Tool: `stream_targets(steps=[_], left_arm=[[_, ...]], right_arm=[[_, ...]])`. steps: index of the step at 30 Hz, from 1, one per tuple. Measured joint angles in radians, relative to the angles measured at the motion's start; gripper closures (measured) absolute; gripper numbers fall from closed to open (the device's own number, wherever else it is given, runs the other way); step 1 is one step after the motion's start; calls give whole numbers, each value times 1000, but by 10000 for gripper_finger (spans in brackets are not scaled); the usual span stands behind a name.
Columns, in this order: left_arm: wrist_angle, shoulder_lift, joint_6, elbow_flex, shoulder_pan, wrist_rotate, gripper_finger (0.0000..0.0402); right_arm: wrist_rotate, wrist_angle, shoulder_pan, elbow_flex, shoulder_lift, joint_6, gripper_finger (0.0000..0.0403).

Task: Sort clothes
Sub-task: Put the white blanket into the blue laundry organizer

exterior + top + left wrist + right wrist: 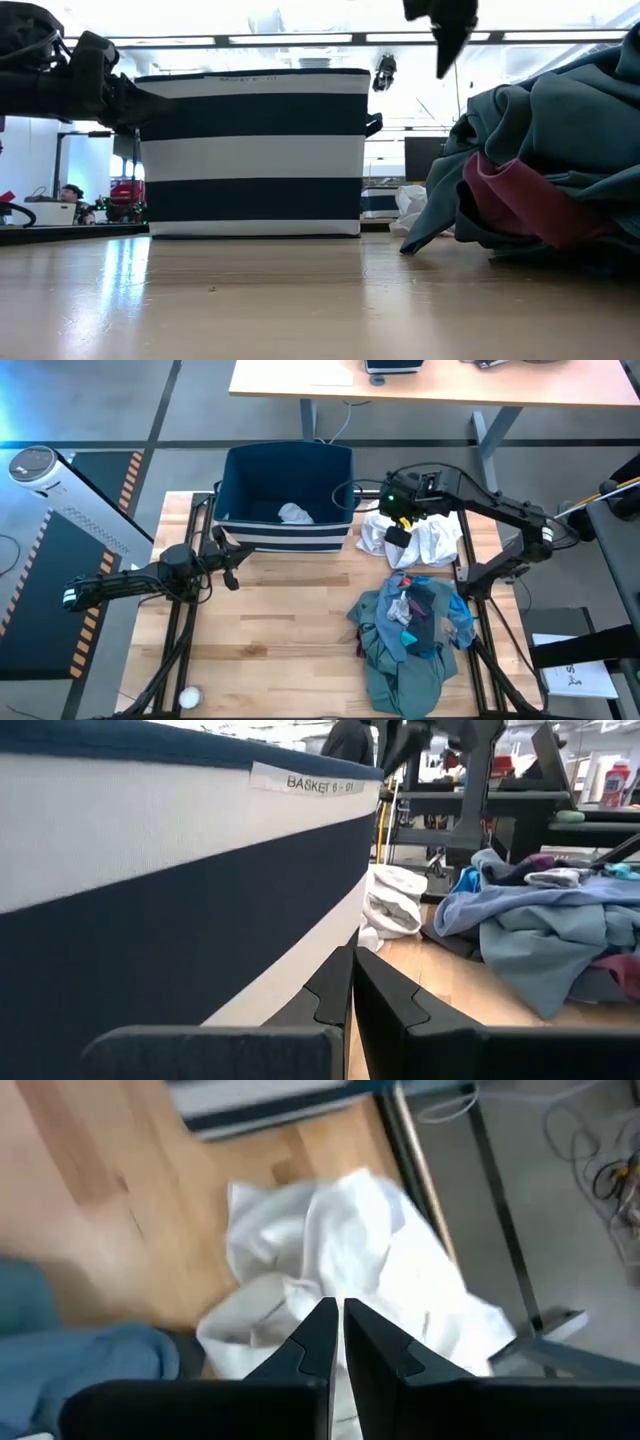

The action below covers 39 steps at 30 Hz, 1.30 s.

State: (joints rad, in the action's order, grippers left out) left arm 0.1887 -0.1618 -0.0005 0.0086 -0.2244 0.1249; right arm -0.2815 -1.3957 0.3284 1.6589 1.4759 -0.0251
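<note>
Wooden table point(280, 610), right pincer point(397, 536) (closed) above white garment point(432, 541)

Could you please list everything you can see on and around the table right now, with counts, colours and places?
Bin: one, navy with white stripes, back centre of the table.
Small garment: one, pale grey-white, inside the bin.
White garment: one, on the table right of the bin, beneath the right end effector.
Clothes pile: one heap, teal-green with blue, grey, red and dark pieces, front right of the table.
Small ball: one, white, front left table edge.
Desk: one, light wood, behind the table.
Left end effector: shut, empty, beside the bin's front left corner.
Right end effector: shut, empty, above the white garment.
</note>
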Motion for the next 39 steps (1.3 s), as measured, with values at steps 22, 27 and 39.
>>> stream_targets(steps=[22,27,39], left_arm=[[27,-7,17,0,0,-2,402],[29,-14,19,0,0,-1,402],[31,-23,19,0,0,-1,402]], right_arm=[[-49,317,24,-568,-79,-89,221],[-70,367,98,-624,-80,-127,168],[-25,551,325,-693,-51,-229,113]])
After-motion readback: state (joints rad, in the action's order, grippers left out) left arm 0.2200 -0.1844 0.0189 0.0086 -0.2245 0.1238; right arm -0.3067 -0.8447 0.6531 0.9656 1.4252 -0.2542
